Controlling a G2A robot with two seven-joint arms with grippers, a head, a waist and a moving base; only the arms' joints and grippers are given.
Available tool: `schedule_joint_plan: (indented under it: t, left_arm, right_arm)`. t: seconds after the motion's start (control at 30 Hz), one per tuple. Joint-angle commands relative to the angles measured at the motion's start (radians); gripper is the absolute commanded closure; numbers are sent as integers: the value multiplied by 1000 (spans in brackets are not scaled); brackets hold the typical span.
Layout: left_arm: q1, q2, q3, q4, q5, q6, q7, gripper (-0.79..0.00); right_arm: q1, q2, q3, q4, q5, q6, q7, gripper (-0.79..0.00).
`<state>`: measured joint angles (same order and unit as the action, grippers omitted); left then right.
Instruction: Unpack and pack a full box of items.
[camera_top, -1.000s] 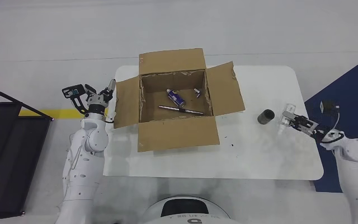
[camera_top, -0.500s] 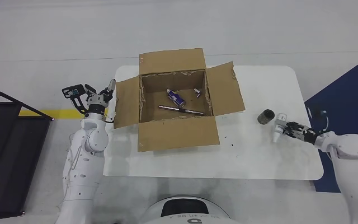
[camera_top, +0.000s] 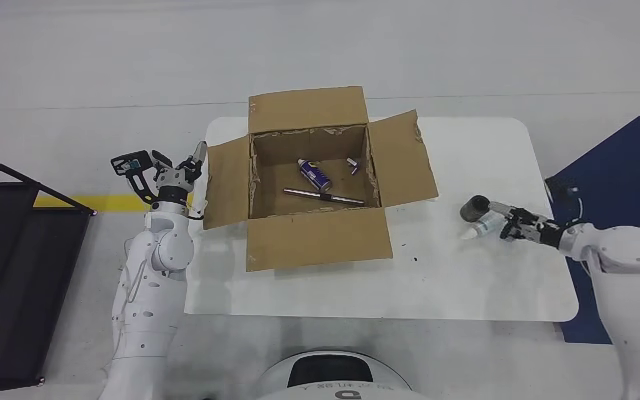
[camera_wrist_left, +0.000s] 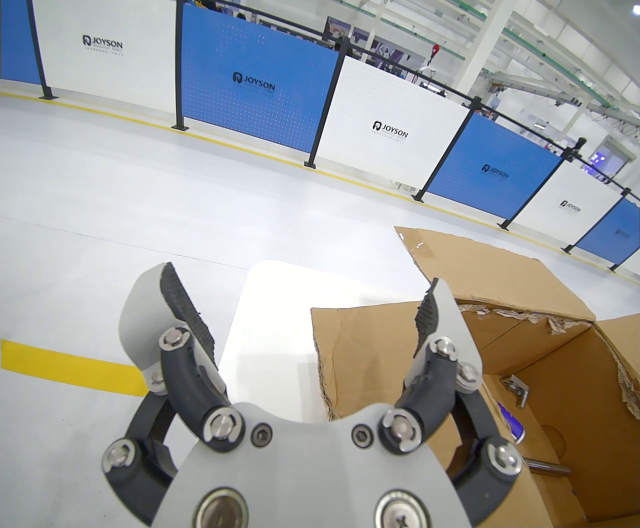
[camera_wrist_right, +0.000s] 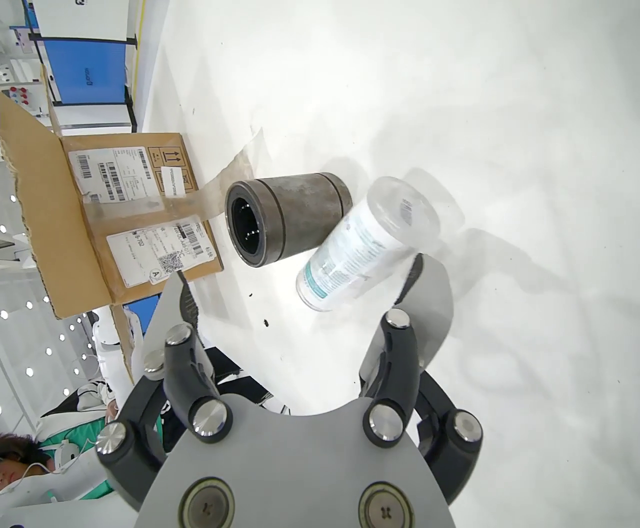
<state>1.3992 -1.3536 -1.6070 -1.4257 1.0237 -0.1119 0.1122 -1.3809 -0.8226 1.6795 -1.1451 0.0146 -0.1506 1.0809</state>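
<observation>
An open cardboard box (camera_top: 310, 240) stands mid-table. Inside it lie a blue-and-white bottle (camera_top: 314, 174), a metal rod (camera_top: 322, 197) and a small metal part (camera_top: 353, 163). To the right of the box, a dark metal cylinder (camera_top: 475, 208) stands upright. A white labelled bottle (camera_wrist_right: 367, 250) leans against this cylinder (camera_wrist_right: 287, 222), just past my right gripper (camera_wrist_right: 300, 280), which is open and holds nothing. My left gripper (camera_wrist_left: 300, 290) is open and empty, off the table's left edge beside the box's left flap (camera_wrist_left: 370, 350).
The white table (camera_top: 470, 280) has free room in front of the box and at its right end. A black frame (camera_top: 30, 270) stands on the floor at the left. A blue mat (camera_top: 600, 170) lies beyond the right edge.
My right gripper carried the white bottle leftward to the dark cylinder, then let it go beside it. The left arm has not moved.
</observation>
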Motion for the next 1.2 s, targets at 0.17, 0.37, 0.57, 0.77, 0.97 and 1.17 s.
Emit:
schedule_joint_plan:
  t: [0.17,0.37,0.57,0.77,0.97,1.17]
  left_arm:
    - [0,0,0,0,0,0,0,-785]
    - [0,0,0,0,0,0,0,-785]
    - [0,0,0,0,0,0,0,-785]
    - [0,0,0,0,0,0,0,-785]
    - [0,0,0,0,0,0,0,-785]
    - [0,0,0,0,0,0,0,-785]
  right_arm:
    - [3,1,-9,-48,-10,50,-7,-785]
    - [26,-1,-38,-58,-18,76,-7,-785]
    - [23,1,-13,-80,-30,99,-97,-785]
    - [-22,6,81,-345,-87,59,-301,-785]
    - [111,-1,-26,-544,-141,-115,-359,-785]
    - [501,-47,-398,-452,-178,-258,-228,-785]
